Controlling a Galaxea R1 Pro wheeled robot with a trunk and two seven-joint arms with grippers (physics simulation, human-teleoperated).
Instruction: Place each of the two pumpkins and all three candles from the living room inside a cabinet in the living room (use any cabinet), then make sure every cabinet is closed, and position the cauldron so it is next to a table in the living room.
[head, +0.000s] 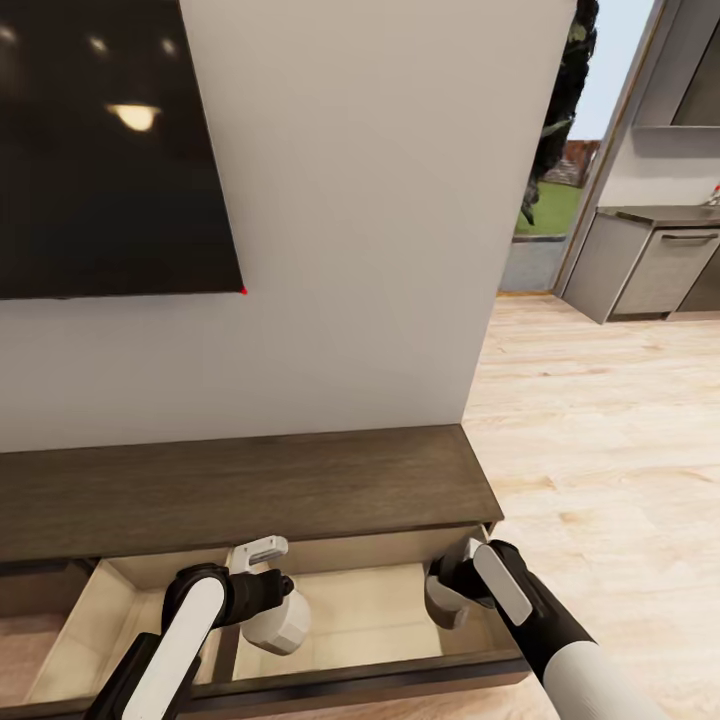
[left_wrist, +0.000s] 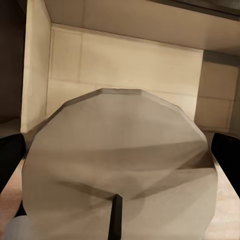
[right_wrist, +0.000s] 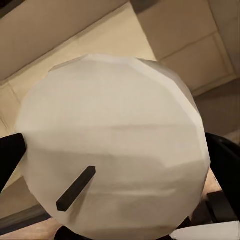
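Head view, left to right: left jaws (head: 262, 585) clamped on 1 candle (head: 277, 622), low inside open cabinet (head: 240, 490) drawer at 7 o'clock; right jaws (head: 452, 590) clamped on another candle (head: 442, 603) at 5 o'clock, above drawer's right end. Wicks facing each wrist camera; release point straight below both.

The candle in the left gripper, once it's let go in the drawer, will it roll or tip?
Set on its flat end, the squat candle should probably stand without tipping. Dropped on its faceted round side it might roll across the smooth drawer floor. It looks rigid, so the left gripper likely won't deform it.
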